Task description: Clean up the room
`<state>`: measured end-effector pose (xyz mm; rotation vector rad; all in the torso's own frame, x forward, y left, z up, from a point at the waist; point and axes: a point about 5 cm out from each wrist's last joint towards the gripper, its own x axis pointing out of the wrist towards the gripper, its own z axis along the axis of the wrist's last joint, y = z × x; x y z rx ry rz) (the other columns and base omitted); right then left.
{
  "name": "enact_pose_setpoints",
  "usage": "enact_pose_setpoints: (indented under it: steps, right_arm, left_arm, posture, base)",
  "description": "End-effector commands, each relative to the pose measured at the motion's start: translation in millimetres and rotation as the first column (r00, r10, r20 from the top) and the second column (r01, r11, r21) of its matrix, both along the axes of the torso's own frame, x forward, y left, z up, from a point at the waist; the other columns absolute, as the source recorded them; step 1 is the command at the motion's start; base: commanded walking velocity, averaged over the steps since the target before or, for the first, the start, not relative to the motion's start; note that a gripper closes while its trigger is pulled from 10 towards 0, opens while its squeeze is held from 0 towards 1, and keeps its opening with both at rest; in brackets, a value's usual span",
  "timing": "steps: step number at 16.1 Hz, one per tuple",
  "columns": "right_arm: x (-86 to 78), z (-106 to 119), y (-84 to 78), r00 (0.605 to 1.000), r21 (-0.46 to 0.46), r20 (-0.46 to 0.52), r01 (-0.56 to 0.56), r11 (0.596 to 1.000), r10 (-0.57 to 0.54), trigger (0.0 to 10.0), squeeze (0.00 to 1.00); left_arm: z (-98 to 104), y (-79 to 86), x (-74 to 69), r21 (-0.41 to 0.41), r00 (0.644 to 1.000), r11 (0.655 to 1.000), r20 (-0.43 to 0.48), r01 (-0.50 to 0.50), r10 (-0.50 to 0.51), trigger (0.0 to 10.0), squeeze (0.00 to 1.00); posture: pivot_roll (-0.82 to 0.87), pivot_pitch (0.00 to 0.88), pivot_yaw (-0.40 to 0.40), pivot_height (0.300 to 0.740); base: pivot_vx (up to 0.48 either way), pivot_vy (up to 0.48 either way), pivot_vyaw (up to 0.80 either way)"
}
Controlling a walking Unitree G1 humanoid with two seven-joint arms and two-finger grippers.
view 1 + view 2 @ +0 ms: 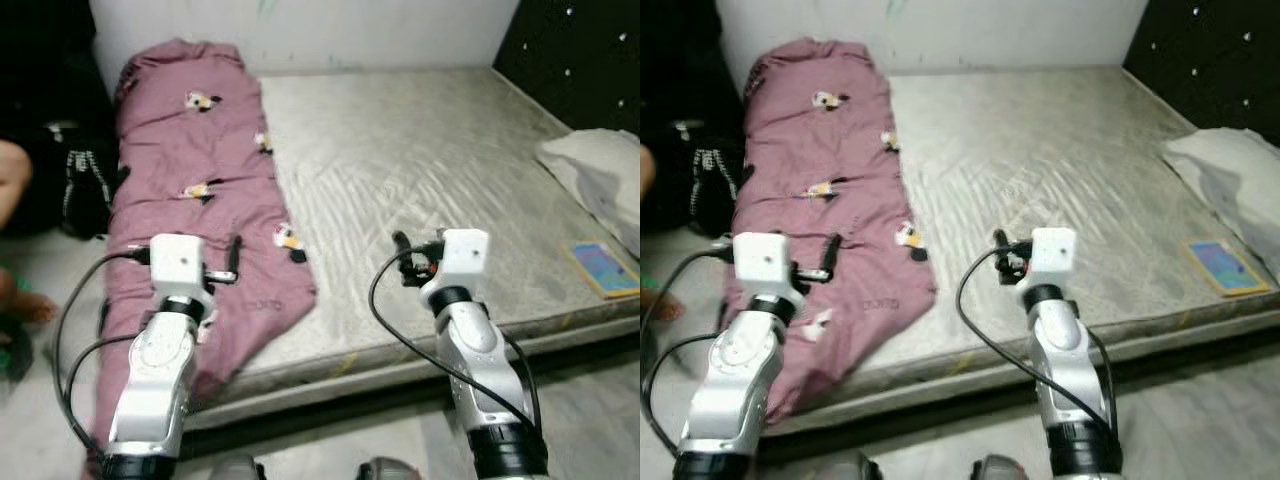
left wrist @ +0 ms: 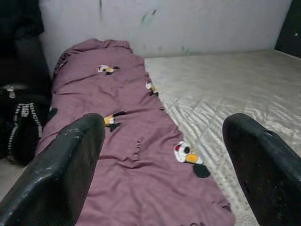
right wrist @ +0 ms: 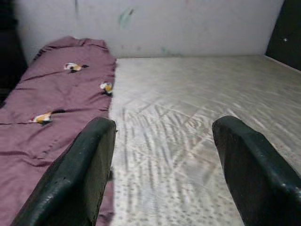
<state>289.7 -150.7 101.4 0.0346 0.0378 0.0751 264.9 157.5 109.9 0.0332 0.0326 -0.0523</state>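
A mauve blanket (image 1: 190, 170) with small cartoon prints lies folded lengthwise along the left side of a bare grey mattress (image 1: 420, 160); its near end hangs over the front edge. My left gripper (image 1: 234, 252) hovers over the blanket's near part, open, with nothing between its fingers (image 2: 70, 160). Over the bare mattress near the front edge, my right gripper (image 1: 402, 250) is held open and empty; in the right wrist view its fingers (image 3: 84, 165) frame the mattress and the blanket's edge.
A white pillow (image 1: 595, 170) and a colourful flat book (image 1: 603, 268) lie at the mattress's right end by a black headboard (image 1: 580, 50). A black bag (image 1: 85, 190) and part of a person (image 1: 12, 180) are on the floor to the left.
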Motion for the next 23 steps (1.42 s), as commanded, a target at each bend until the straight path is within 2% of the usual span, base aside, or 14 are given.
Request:
enact_pose_setpoints:
  steps: [1, 8, 10, 15, 23]
  right_arm:
    - [-1.1, 0.4, -12.2, 0.999, -0.014, -0.001, 0.041, 0.999, -0.041, 10.0, 0.0]
    - [-0.5, -0.4, -12.2, 0.999, -0.018, -0.007, 0.039, 0.999, -0.04, 10.0, 0.0]
    - [-0.6, -1.2, -12.2, 0.999, -0.019, -0.01, 0.038, 0.999, -0.038, 10.0, 0.0]
    - [0.1, -1.9, -10.2, 0.999, -0.023, -0.012, 0.031, 0.999, -0.032, 10.0, 0.0]
    - [2.3, -0.7, -8.4, 1.0, -0.025, -0.004, 0.023, 0.999, -0.023, 10.0, 0.0]
  left_arm:
    - [3.7, -8.7, 0.5, -0.007, 1.0, 1.0, 0.016, 0.022, -0.021, 10.0, 0.0]
    - [4.4, -8.1, 0.2, -0.001, 1.0, 1.0, 0.023, 0.015, -0.015, 10.0, 0.0]
    - [7.6, -8.9, -0.7, -0.001, 0.998, 1.0, 0.055, 0.021, -0.02, 10.0, 0.0]
    - [10.4, -12.4, -3.4, -0.035, 0.994, 0.996, 0.069, 0.082, -0.08, 10.0, 0.0]
    - [11.7, -13.9, -2.9, -0.039, 0.992, 0.994, 0.077, 0.098, -0.095, 10.0, 0.0]
  posture:
    - [0.01, 0.0, -0.034, 0.74]
    - [0.01, 0.0, -0.035, 0.74]
    - [0.01, 0.0, -0.035, 0.74]
    - [0.01, 0.0, -0.035, 0.74]
    - [0.01, 0.0, -0.031, 0.74]
  base:
    - [0.0, 0.48, 0.0]
    - [0.0, 0.48, 0.0]
    - [0.0, 0.0, 0.0]
    - [0.0, 0.0, 0.0]
    - [0.337, 0.0, 0.0]
